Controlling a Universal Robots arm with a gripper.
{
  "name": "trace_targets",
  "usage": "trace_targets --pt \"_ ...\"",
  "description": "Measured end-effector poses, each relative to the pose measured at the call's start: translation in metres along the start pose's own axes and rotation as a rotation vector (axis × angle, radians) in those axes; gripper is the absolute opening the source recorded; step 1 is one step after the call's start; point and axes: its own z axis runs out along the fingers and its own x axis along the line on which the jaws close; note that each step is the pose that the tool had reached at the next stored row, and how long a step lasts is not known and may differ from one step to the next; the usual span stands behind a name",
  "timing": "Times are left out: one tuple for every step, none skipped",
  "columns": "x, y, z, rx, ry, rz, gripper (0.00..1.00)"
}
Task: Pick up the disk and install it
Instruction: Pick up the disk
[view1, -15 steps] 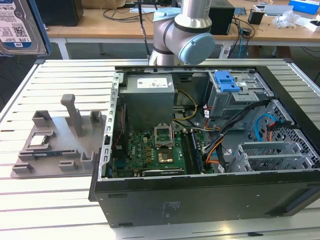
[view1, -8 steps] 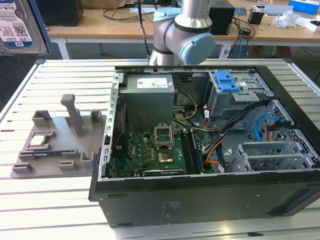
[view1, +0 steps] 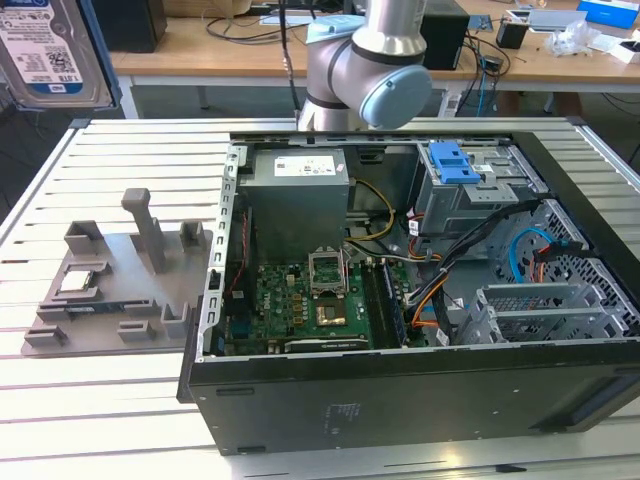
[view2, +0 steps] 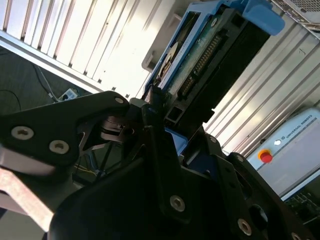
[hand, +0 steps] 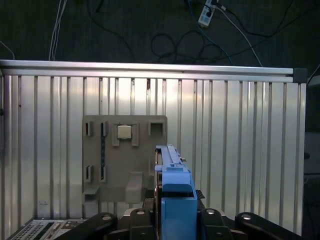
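Note:
The disk (view1: 50, 50) hangs high at the exterior view's left, its white-and-blue label facing the camera and a blue bracket along its edge. In the second wrist view the disk (view2: 200, 55) shows its circuit-board side and connector, and my gripper (view2: 165, 112) is shut on its lower end. The first wrist view has the disk (hand: 172, 175) edge-on, blue bracket toward the camera, clamped by my gripper (hand: 172, 212) above the slatted table. The arm (view1: 370, 70) rises behind the computer case.
An open computer case (view1: 210, 300) lies on the slatted aluminium table (view1: 100, 400), with a blue-latched drive bay (view1: 455, 160) at its back right. A grey fixture plate (view1: 120, 280) holds a small square chip (hand: 124, 131). A red stop button (view2: 265, 156) sits off the table.

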Motion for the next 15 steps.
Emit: trace_targets --pt "0.0 -0.0072 -0.0001 -0.0003 0.0001 0.0 0.36" --pt "0.0001 -0.0109 -0.0001 -0.0002 0.0001 0.0 0.36" --pt "0.0001 -0.0183 0.0 -0.0002 0.0 0.0 0.36" --pt "0.0002 -0.024 -0.0001 -0.0005 0.0001 0.0 0.36" --pt "0.0004 -0.0307 -0.0001 -0.0005 0.0001 0.0 0.36" --pt "0.0004 -0.0352 0.0 -0.0005 0.0 0.0 0.36" --pt "0.0004 -0.0398 0.0 -0.0006 0.0 0.0 0.36" --pt "0.0005 -0.049 -0.0001 -0.0011 0.0002 0.0 0.36" --pt "0.0007 -0.0545 0.0 -0.001 0.0001 0.0 0.36" --pt "0.0008 -0.0592 0.0 -0.0011 0.0 0.0 0.36" --pt "0.0009 -0.0648 0.0 -0.0012 0.0001 0.0 0.36" --pt "0.0009 -0.0684 -0.0001 -0.0014 0.0001 0.0 0.36" --pt "0.001 -0.0748 0.0 -0.0015 0.0 0.0 0.36" --pt "0.0012 -0.0836 0.0 -0.0016 0.0 0.0 0.36" --pt "0.0012 -0.0886 0.0 -0.0017 0.0001 0.0 0.36"
